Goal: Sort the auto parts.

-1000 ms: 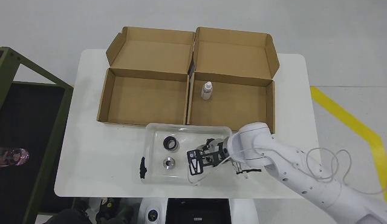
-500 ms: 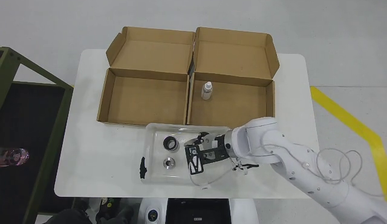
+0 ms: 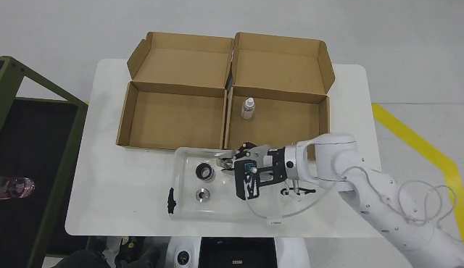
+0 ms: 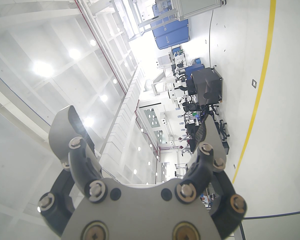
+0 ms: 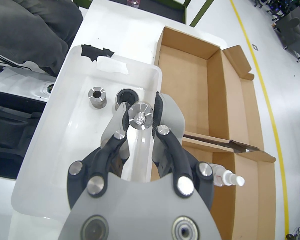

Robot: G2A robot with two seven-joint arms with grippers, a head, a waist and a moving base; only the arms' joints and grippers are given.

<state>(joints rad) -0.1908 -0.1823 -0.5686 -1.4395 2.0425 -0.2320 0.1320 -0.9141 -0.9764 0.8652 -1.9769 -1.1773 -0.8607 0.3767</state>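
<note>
My right gripper (image 5: 140,121) is shut on a silver metal cylinder (image 5: 140,119), held above the clear plastic tray (image 5: 65,76) near its rim on the cardboard-box side. In the top view this gripper (image 3: 245,170) hangs near the tray's (image 3: 178,185) far rim. Two parts lie in the tray: a grey metal bushing (image 5: 97,97) (image 3: 201,194) and a black ring-shaped bearing (image 5: 127,96) (image 3: 204,171). My left gripper (image 4: 137,123) points out across the room, tilted slightly up, open, with nothing between its fingers.
Two open cardboard boxes stand behind the tray: the left one (image 3: 174,119) holds nothing, the right one (image 3: 283,123) holds a small white bottle (image 3: 248,109) (image 5: 225,177). Black tape (image 5: 95,52) marks the tray's end. A green rack (image 3: 29,123) stands left of the table.
My right gripper has risen with the silver cylinder and shifted from the tray's front part toward the boxes. The two parts in the tray have not moved.
</note>
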